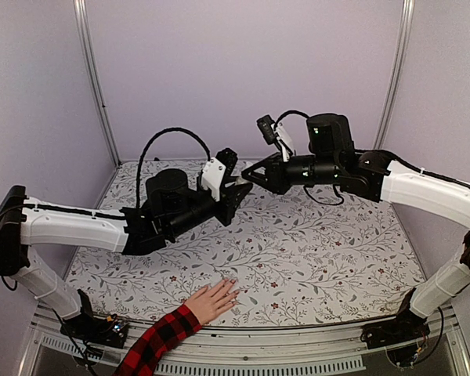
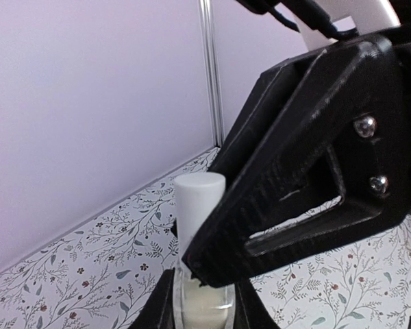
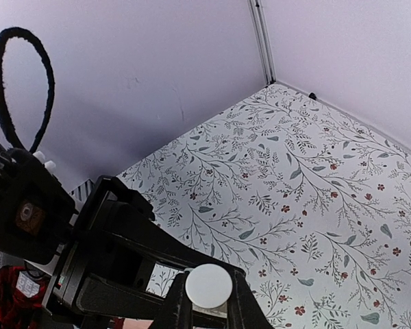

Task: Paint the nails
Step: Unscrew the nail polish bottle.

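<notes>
Jaws of the left gripper point(image 2: 203, 312) clamp the bottle point(image 2: 205, 301) by its clear body; the right gripper point(image 3: 209, 305) pinches the white cap point(image 3: 209, 284), apparently tight. At six o'clock from them, the hand point(image 1: 211, 301) lies flat on the table point(image 1: 337, 258), nails point(image 1: 232, 285) toward two o'clock.

The bench point(image 1: 337, 258) fills the lower middle of the overhead view, its white top printed all over with grey-green leafy sprigs and small dark red flowers, and a pale metal rail point(image 1: 298, 341) runs along its near edge at the bottom of the frame. Plain pale lilac walls close it in on three sides: the back wall point(image 1: 243, 63) across the top, the left wall point(image 1: 31, 94) and the right wall point(image 1: 446, 78) at the edges, with slim silver posts point(image 1: 94, 78) standing in the two far corners. The light is soft and even.
</notes>
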